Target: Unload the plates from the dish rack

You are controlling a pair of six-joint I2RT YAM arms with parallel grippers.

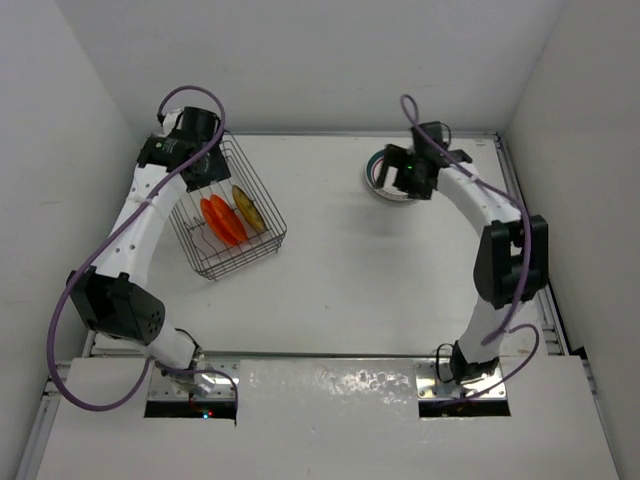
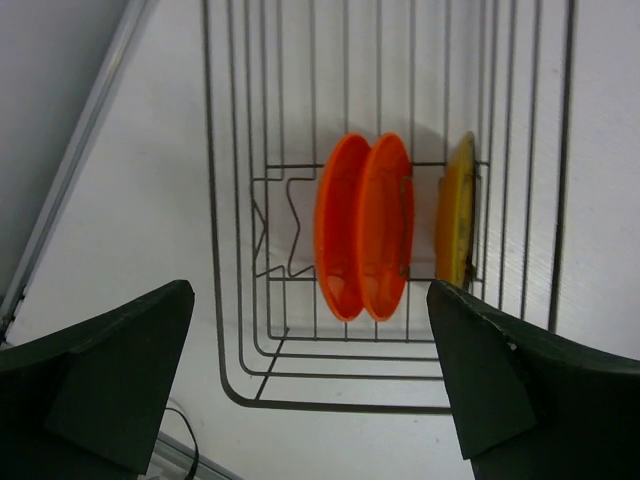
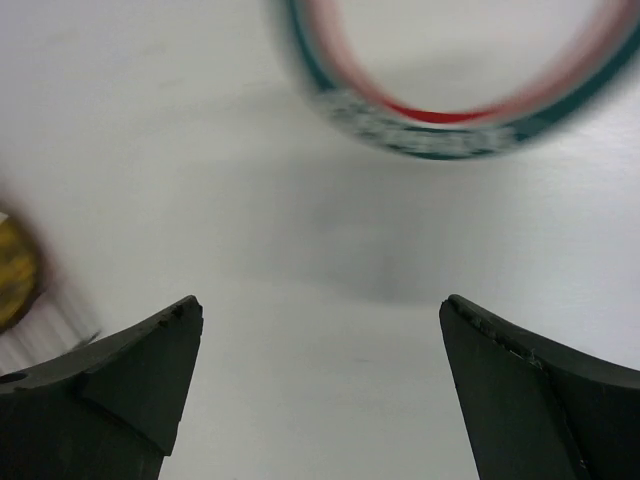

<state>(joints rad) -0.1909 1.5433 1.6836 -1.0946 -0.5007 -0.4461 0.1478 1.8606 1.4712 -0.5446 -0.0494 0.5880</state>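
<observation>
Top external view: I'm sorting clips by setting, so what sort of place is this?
Probably a robot test cell: bare white walls box in a white table, left arm and right arm bolted at its near edge, a dish rack holding plates on it.

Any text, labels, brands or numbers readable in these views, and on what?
No text can be read in any view.
On the teal-rimmed plate, the pale marks in the rim band are too blurred to tell if they are letters.
The orange plates, yellow plate and dish rack show no print.
</observation>
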